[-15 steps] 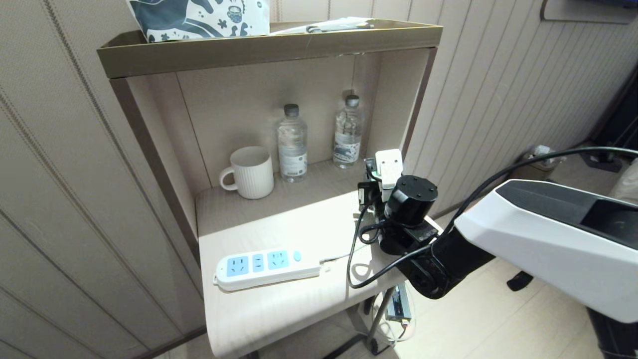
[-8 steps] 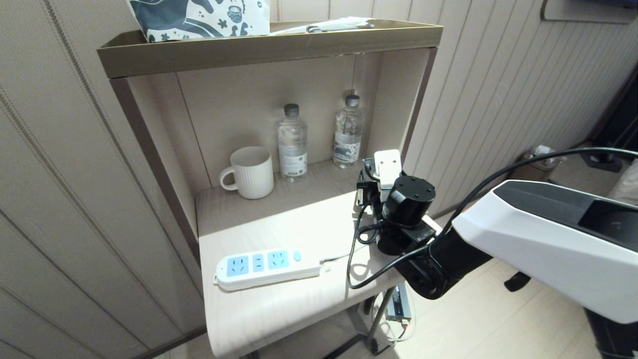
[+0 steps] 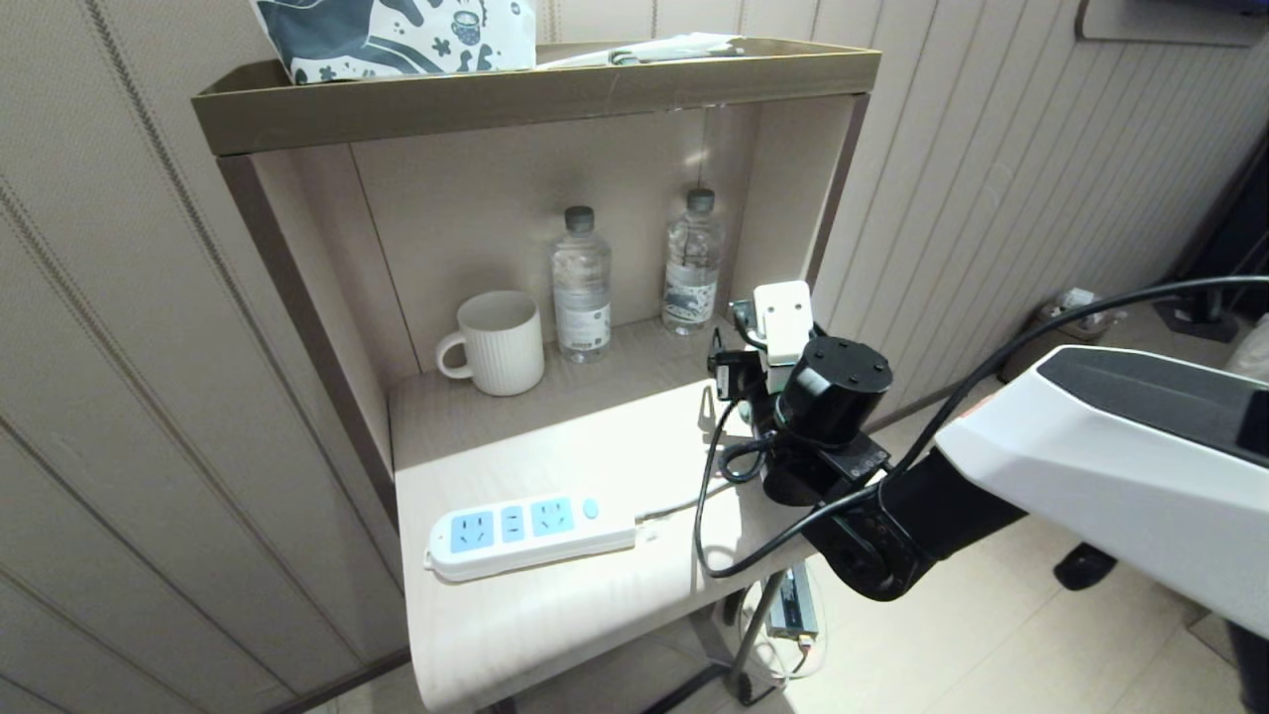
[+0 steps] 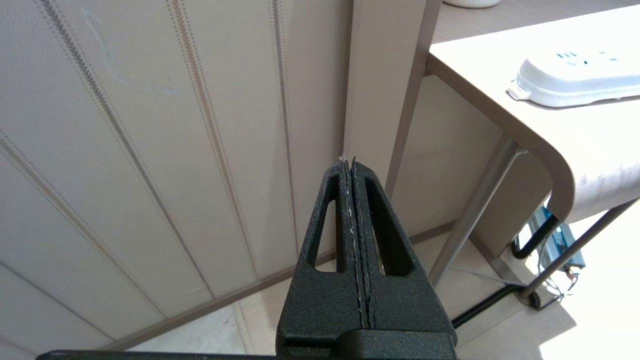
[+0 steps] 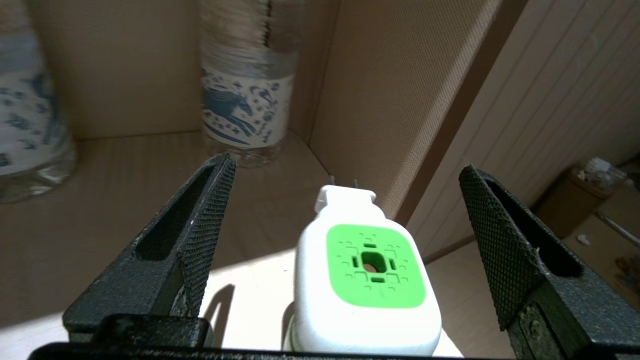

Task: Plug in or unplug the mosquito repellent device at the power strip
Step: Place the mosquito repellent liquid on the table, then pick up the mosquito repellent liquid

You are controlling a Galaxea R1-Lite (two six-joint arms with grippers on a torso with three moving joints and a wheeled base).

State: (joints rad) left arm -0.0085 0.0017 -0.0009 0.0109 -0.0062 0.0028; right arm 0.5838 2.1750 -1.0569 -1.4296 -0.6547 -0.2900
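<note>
Bedside shelf (image 3: 555,615): right tool (image 5: 345,250) wide apart, straddling mosquito repellent device (image 5: 367,285); power strip (image 3: 530,533) unoccupied.

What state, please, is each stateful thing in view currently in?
mosquito repellent device: unplugged, standing free between open fingers.
power strip: sockets empty, lying flat.
right gripper: open.
left gripper: shut, holding nothing.
water bottles: capped, upright.
mug: upright.
</note>
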